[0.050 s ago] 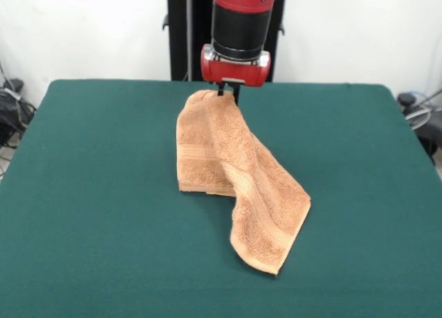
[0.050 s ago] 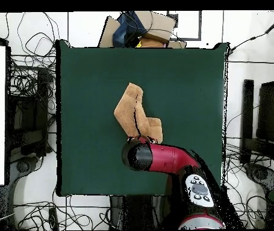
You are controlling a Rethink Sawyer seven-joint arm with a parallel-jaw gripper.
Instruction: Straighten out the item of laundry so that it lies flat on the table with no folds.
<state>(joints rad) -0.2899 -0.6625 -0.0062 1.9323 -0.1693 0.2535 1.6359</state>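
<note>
Item: the towel (image 1: 235, 180), light orange-tan terry, one piece, lying on the table (image 1: 83, 214) near the centre of the front view and just above centre in the overhead view. Condition: not flat. Its top corner is hanging pinched at upper centre of the front view, one part is drooping straight down to a doubled lower edge at centre left, and a longer part is trailing diagonally toward the lower right, its corner resting on the green cloth. Holder: my claw (image 1: 228, 91), directly above the raised corner, is gripping that corner between closed fingers, with the rest of the towel below and to the lower right of it. Step in hand, as I am judging it: lifting one corner to let the folds fall open. Next move, as I am judging it: carrying the held corner away from the resting one, low over the table, so the doubled part is drawn out before I am letting go.
</note>
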